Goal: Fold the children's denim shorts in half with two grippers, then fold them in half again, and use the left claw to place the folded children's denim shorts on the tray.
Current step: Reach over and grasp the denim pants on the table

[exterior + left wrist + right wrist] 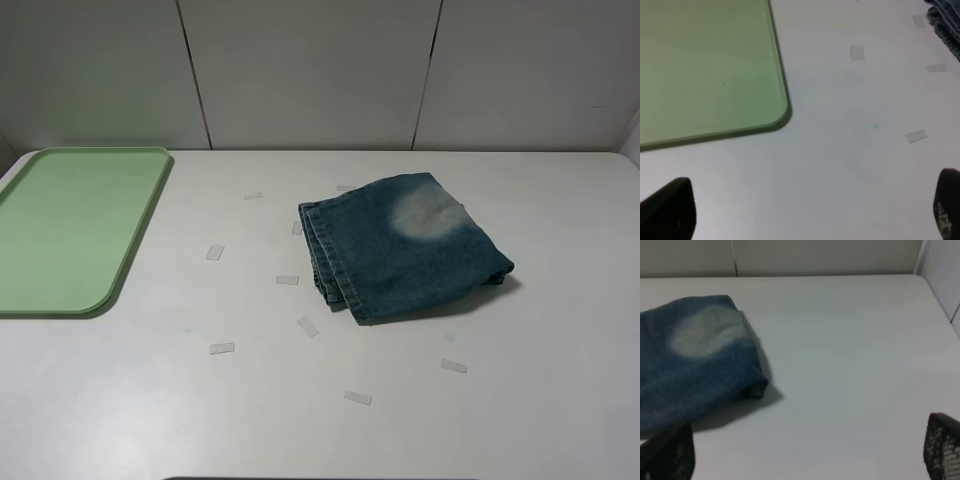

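Note:
The children's denim shorts [405, 248] lie folded into a compact stack right of the table's middle, a pale faded patch facing up; the right wrist view shows them too [695, 355], and a corner of them [944, 22] shows in the left wrist view. The light-green tray [70, 230] sits at the far left with nothing on it, its rounded corner [715, 70] in the left wrist view. Neither arm appears in the exterior view. My left gripper [812, 212] is open over bare table near the tray's corner. My right gripper [807, 450] is open, to the right of the shorts, apart from them.
Several small clear tape strips [287, 280] are scattered on the white table [200, 400] around the shorts and toward the front. A panelled wall [310, 70] runs along the table's back edge.

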{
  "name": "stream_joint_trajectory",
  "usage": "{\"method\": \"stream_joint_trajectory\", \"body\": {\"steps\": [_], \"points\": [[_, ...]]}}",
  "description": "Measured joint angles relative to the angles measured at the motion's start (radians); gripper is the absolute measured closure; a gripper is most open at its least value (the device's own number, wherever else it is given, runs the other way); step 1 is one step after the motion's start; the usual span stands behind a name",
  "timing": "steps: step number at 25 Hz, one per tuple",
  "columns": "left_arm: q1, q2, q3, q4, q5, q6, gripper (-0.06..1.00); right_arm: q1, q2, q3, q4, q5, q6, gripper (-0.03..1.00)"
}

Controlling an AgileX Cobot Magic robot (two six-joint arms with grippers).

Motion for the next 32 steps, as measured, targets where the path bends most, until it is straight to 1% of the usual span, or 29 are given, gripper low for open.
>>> {"method": "stream_joint_trajectory", "body": {"steps": [32], "points": [[0.000,0.000,0.000,0.000,0.000,0.000,0.00,0.000,0.000,0.000,0.016,0.000,0.000,0.27]]}}
